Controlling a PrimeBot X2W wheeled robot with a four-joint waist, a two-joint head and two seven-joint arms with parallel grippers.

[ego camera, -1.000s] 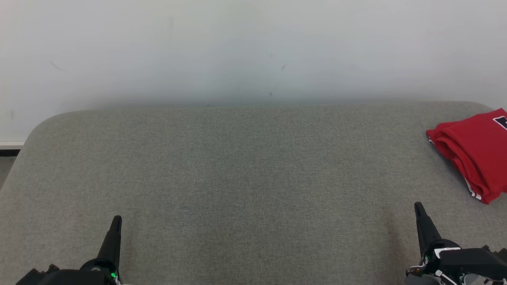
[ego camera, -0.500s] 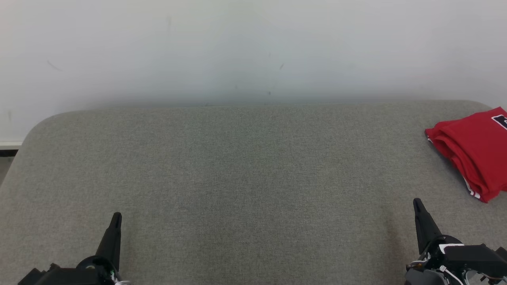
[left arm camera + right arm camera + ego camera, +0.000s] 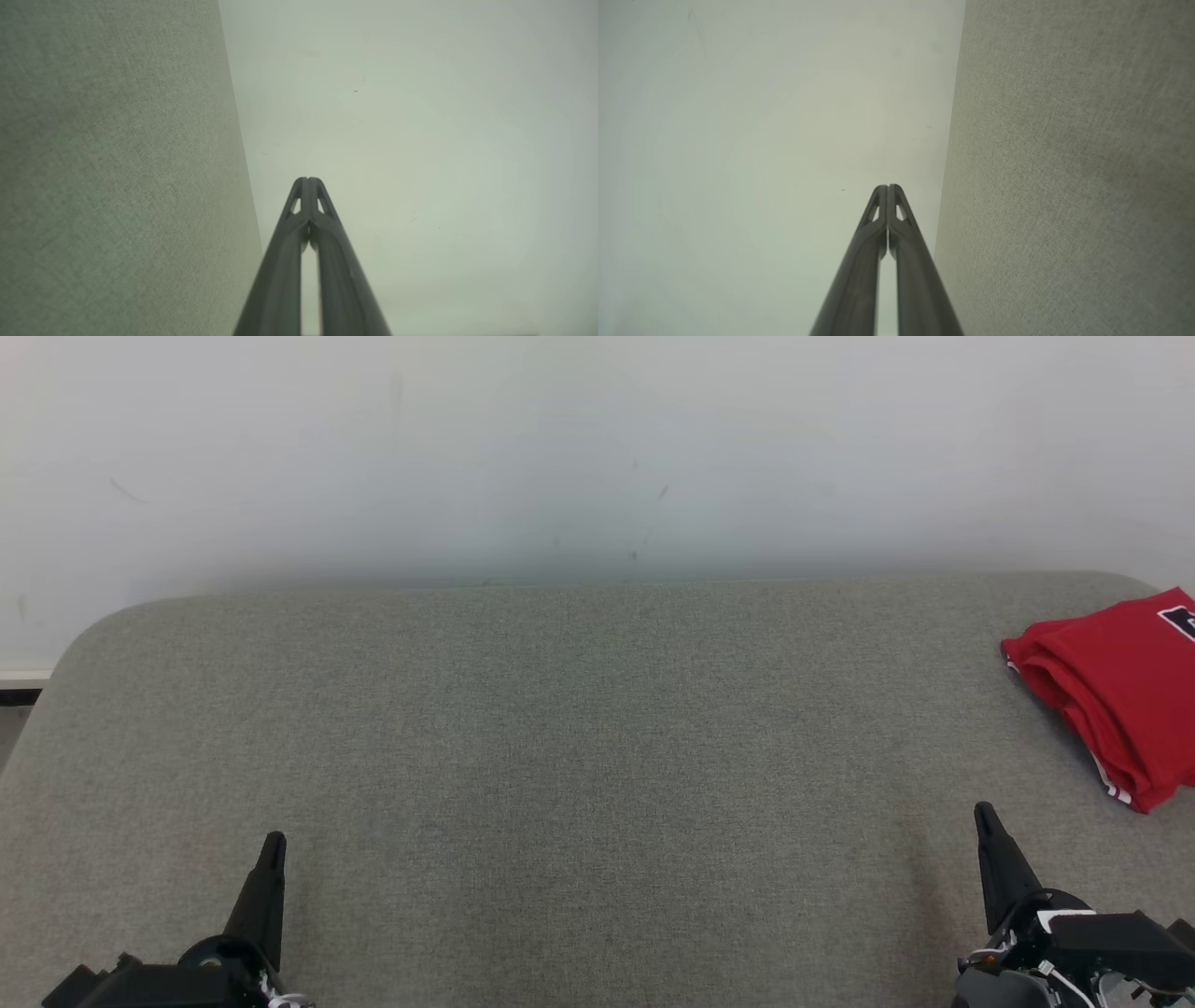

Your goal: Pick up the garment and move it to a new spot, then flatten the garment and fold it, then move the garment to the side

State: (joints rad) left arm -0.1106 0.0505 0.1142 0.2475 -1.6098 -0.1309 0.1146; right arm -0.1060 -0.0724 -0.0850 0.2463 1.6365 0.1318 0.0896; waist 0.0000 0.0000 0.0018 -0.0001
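Head view: the folded red garment (image 3: 1116,695) lies at the right edge of the grey fabric tabletop (image 3: 597,728), near its far right corner. The left gripper (image 3: 273,845) is above the near left and the right gripper (image 3: 982,812) above the near right, well apart from the garment.

Left wrist view: its 2 fingers (image 3: 327,261) meet at the tips, empty.

Right wrist view: 2 fingers (image 3: 859,270) pressed together, empty.
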